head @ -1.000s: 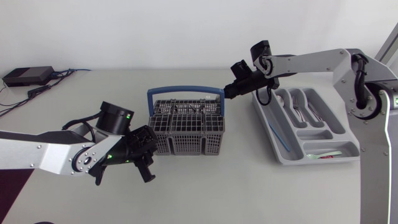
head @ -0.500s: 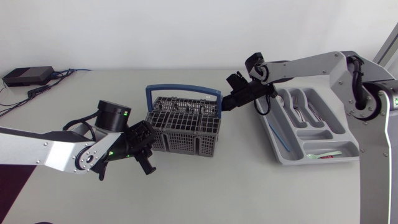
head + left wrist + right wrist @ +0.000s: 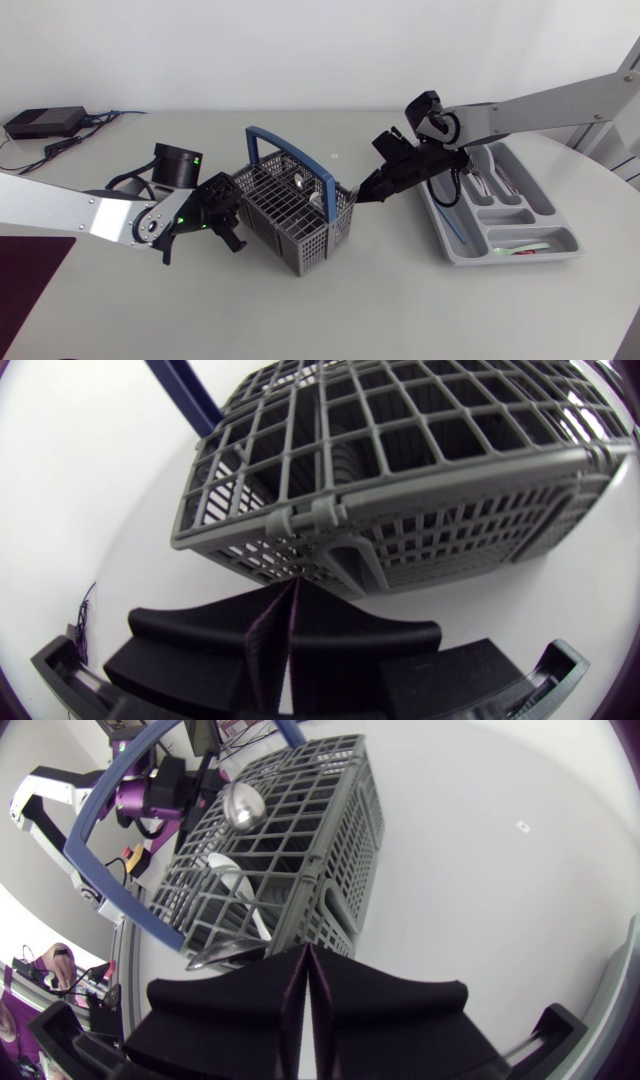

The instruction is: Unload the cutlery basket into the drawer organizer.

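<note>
Bright, even light, soft shadows under the basket (image 3: 300,235); both wrist views bow at their edges

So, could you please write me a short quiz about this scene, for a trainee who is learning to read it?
1. True or false: the basket stands inside the organizer.
2. What colour is the basket's handle? A) red B) blue C) yellow
3. Fill in the missing word (open or shut): the left gripper and the right gripper each have their fingers ____, with nothing between them.

Key: 1 false, the basket is on the table beside the organizer; 2 B; 3 shut.
</note>
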`<state>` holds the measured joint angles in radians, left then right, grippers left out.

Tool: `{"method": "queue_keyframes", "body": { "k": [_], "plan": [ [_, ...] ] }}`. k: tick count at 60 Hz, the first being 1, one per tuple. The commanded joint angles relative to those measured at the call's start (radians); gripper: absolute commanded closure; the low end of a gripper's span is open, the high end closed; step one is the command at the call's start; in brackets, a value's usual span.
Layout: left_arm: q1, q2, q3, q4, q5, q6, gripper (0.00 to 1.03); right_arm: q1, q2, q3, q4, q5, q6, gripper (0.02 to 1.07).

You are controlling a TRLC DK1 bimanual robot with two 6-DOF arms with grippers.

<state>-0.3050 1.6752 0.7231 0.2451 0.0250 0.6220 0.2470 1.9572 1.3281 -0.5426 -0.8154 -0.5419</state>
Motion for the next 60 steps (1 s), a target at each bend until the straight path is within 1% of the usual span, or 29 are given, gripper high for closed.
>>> {"method": "queue_keyframes", "body": {
  "k": [1, 10, 18, 26, 32, 37, 45, 49, 53, 60],
  "plan": [
    [0.017, 0.055, 0.078, 0.017, 0.01, -0.001, 0.81, 0.029, -0.053, -0.079, 0.009, -0.018, -0.02, 1.01],
    [0.026, 0.133, 0.177, 0.003, 0.012, -0.005, 0.81, 0.055, -0.126, -0.178, 0.033, -0.008, -0.02, 1.01],
    [0.026, 0.19, 0.254, -0.013, 0.013, -0.005, 0.81, 0.071, -0.167, -0.241, 0.053, 0.009, -0.018, 1.01],
    [0.043, 0.247, 0.331, -0.033, 0.021, -0.004, 0.81, 0.1, -0.215, -0.29, 0.059, 0.018, -0.015, 1.01],
    [0.064, 0.278, 0.365, -0.047, 0.026, -0.002, 0.81, 0.117, -0.251, -0.32, 0.099, 0.065, 0.002, 1.01],
    [0.099, 0.254, 0.34, -0.067, 0.05, 0.01, 0.81, 0.074, -0.262, -0.311, 0.098, 0.07, -0.004, 1.01],
    [0.144, 0.179, 0.271, -0.069, 0.087, 0.016, 0.81, 0.029, -0.293, -0.319, 0.109, 0.087, -0.016, 1.01],
    [0.152, 0.143, 0.234, -0.069, 0.099, 0.019, 0.81, 0.02, -0.314, -0.326, 0.122, 0.102, -0.02, 1.01],
    [0.152, 0.116, 0.208, -0.069, 0.107, 0.021, 0.81, 0.02, -0.317, -0.333, 0.15, 0.142, -0.016, 1.01],
    [0.141, 0.116, 0.22, -0.067, 0.105, 0.015, 0.81, 0.02, -0.284, -0.331, 0.214, 0.18, 0.014, 1.01]
  ]
}}
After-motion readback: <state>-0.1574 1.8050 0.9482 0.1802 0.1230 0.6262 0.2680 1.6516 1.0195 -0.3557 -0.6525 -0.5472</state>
